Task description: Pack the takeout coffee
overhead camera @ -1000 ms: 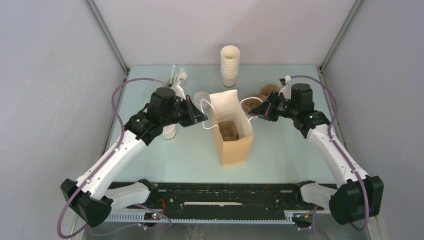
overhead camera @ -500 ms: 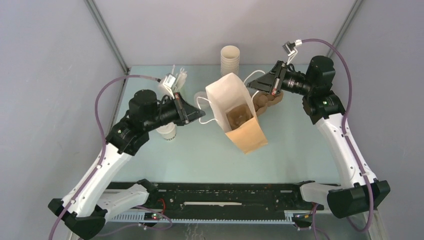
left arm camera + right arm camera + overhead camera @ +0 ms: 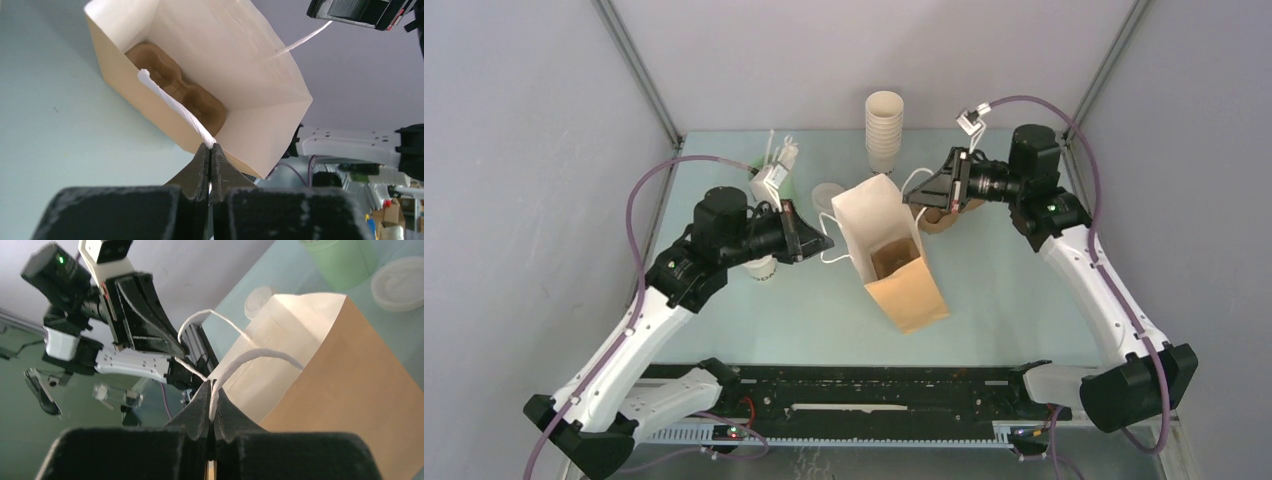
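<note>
Only tiny, unreadable lettering on takeout coffee (image 3: pixel 762 266)

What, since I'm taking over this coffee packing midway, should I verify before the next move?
1. Left gripper shut on a bag handle: ok.
2. Right gripper shut on the other handle: ok.
3. Paper bag mouth open: ok.
4. Cup carrier seated at the bag's bottom: ok.
5. Takeout coffee in the bag: not ok, it stands on the table by the left arm.
6. Bag base resting on the table: cannot tell.
</note>
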`<state>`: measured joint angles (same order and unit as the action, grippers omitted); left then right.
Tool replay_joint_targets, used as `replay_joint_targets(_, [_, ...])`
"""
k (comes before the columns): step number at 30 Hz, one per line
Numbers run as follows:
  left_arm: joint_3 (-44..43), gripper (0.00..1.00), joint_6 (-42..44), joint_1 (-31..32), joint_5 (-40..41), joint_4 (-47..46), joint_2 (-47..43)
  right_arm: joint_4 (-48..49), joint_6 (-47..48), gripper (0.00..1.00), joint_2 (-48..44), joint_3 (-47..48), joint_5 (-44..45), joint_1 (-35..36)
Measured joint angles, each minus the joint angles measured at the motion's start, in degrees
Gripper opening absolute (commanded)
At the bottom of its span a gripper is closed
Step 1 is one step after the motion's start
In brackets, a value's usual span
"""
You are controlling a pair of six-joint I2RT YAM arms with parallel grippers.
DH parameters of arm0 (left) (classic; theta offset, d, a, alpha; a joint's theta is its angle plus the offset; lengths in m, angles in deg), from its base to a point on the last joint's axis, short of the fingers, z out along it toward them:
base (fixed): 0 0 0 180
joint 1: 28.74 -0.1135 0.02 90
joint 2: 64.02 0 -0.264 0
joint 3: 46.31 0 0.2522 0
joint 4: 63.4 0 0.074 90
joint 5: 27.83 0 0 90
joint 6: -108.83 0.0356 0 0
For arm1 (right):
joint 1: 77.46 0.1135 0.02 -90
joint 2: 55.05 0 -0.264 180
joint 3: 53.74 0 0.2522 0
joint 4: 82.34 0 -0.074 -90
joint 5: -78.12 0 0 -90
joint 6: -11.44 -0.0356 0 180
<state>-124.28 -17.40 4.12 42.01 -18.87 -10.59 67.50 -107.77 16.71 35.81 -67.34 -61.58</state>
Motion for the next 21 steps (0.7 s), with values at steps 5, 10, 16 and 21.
replay_joint_targets(5, [2.0,0.0,2.3,1.3,-1.0,1.9,2.6,6.1,-0.4,0.0,0.5,-6.3,-3.0,2.2])
replay_joint_targets(10, [3.4,0.0,3.7,5.8,2.4,7.7,6.1,13.8,-2.4,0.04,1.9,-7.4,-2.3,2.7])
replay_joint_targets(16, [5.4,0.0,4.9,9.3,5.2,8.2,6.0,22.6,-3.6,0.0,2.5,-7.0,-3.5,3.2])
replay_joint_targets(21, [8.3,0.0,7.3,12.7,7.6,12.3,6.8,19.8,0.0,0.0,2.7,-6.9,-4.9,4.3])
